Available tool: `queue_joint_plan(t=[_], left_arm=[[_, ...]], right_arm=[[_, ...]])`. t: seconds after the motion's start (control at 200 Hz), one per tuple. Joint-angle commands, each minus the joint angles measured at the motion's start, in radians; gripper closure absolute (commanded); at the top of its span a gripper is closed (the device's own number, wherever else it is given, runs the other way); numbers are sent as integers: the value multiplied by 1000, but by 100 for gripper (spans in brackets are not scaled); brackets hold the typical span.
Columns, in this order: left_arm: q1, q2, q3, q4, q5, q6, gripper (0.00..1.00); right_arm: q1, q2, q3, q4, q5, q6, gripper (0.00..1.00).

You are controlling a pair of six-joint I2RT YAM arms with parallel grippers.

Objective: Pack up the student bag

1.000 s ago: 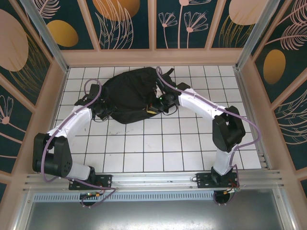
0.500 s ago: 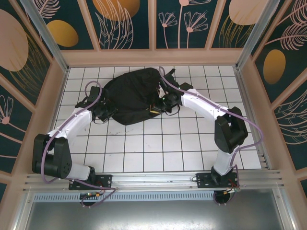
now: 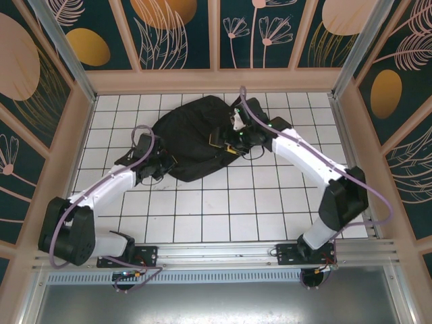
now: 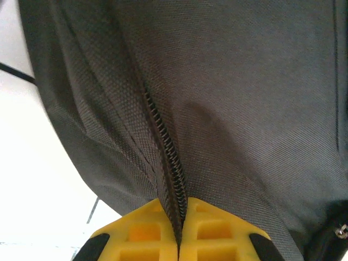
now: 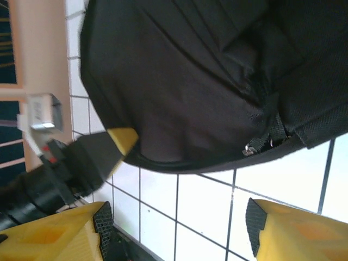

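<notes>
Right gripper (image 5: 179,220) has sprung wide beside the student bag (image 3: 189,131); left gripper (image 4: 179,220) pinches its zipper (image 4: 167,155).

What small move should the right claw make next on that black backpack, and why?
Probably ease the right claw forward and close it on the backpack edge near the small metal fitting. Its jaws stand open over white tile, holding nothing, while the left claw is shut on the zipper seam. A second hold looks useful.
</notes>
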Motion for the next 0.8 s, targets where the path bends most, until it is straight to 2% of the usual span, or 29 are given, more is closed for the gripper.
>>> queue_joint_plan(t=[0.0,0.13,0.32,0.47,0.616,0.701,0.796], left_arm=[[-88,-49,-40,141,74,-57,90],[-231,-7,-19,229,57,-33,72],[-396,170,122,320,56,22,51],[-487,344,291,333,79,59,47],[-521,471,394,369,137,61,47],[-524,464,409,343,115,80,47],[-524,376,388,285,58,160,46]], right_arm=[[-47,-106,-63,61,54,-6,31],[-98,-193,-106,81,95,-4,31],[-149,-265,-116,42,144,-23,31],[-212,-329,-148,29,153,-20,32],[-281,-387,-174,28,126,-28,33],[-312,-405,-176,13,115,-39,32],[-333,-426,-179,6,115,-61,26]])
